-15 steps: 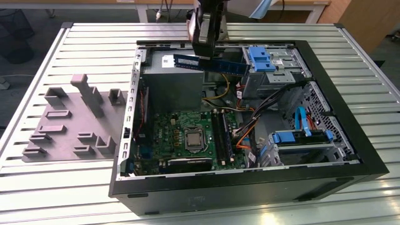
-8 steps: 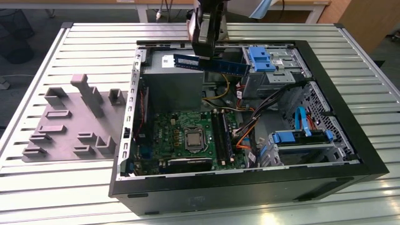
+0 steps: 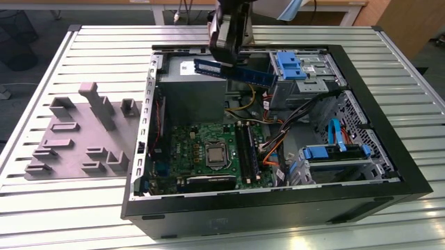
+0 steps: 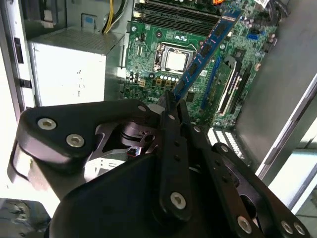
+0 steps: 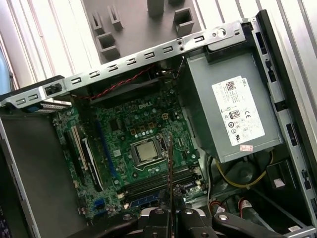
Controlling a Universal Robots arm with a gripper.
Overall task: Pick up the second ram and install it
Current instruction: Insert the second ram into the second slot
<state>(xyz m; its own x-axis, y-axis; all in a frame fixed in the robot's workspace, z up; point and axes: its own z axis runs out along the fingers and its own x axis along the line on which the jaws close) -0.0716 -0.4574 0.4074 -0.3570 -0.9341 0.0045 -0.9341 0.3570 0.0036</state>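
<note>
The second ram (image 3: 235,72), a narrow blue-green stick with small black chips, hangs in the air above the open computer case (image 3: 389,172). My gripper (image 3: 226,60) is shut on it near its middle, over the grey power supply (image 3: 191,96). In the second wrist view the stick (image 4: 205,54) juts out from the fingers (image 4: 171,111) across the green motherboard (image 4: 153,59). The first wrist view sees it edge-on (image 5: 169,163), above the long black memory slots (image 5: 158,181). The stick is well clear of the slots (image 3: 247,151).
A grey 3D-printed fixture (image 3: 76,135) lies on the slatted table at the exterior view's left. Inside the case are blue drive brackets (image 3: 288,65), another drive cage (image 3: 334,153), bundled cables (image 3: 278,140) and the processor socket (image 3: 215,155).
</note>
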